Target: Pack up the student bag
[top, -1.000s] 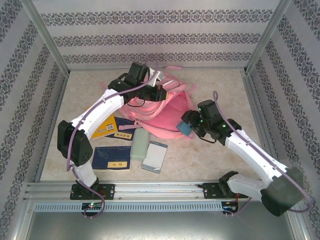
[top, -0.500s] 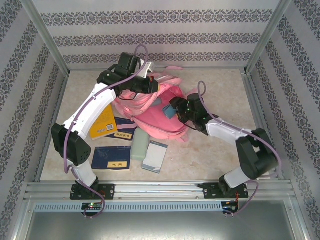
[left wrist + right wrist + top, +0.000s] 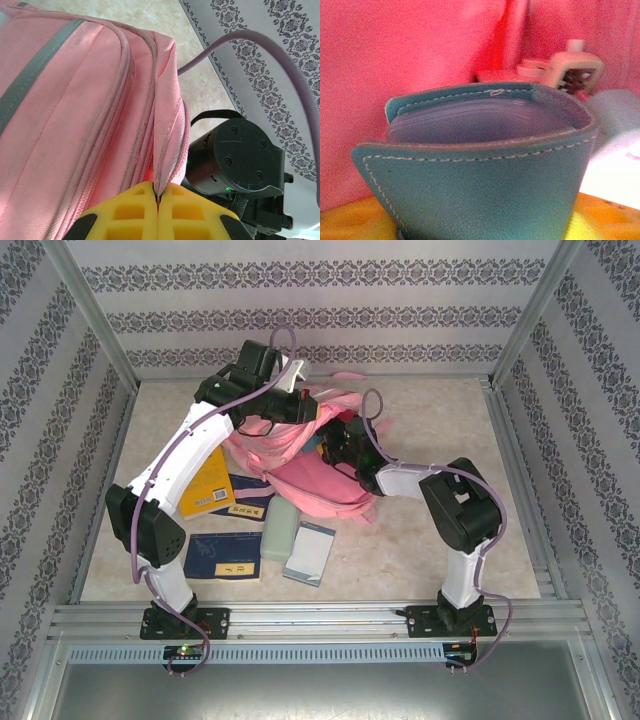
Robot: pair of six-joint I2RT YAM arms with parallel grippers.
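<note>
Yellow book [image 3: 205,490] lies furthest left on the beige surface [image 3: 430,550], partly under my left arm. Just right of it is a dark blue book [image 3: 247,496] w/ a pale label, and nearer the arm bases a second blue book [image 3: 225,556] lies flat. Next over, a pale green case [image 3: 280,528] lies lengthwise, w/ a light blue-and-white notebook [image 3: 311,553] right beside it. Behind these, mid-surface twd the back wall, sits the student bag [image 3: 315,480]: pink, slumped, its near edge just behind the dark blue book and the green case. My left tool [image 3: 303,410] is at the bag's far top. In the left wrist view its yellow fingers [image 3: 125,215] are clenched tight on a thin pink fabric edge by the zip seam, no gap btwn them, w/ a grey stripe running along the bag to the left. Right of that pinch, the black wrist housing [image 3: 235,160] of my right arm sits close beside the bag, purple cable [image 3: 260,55] arcing above it. My right tool [image 3: 336,445] is at the bag's opening, just right of the left one. In the right wrist view a teal stitched wallet [image 3: 480,165] stands btwn its yellow pads [image 3: 345,222], pink-red fabric all round, a whitish plastic clip [image 3: 572,67] behind. Can't tell whether that tool is clamping the wallet or loose around it.
</note>
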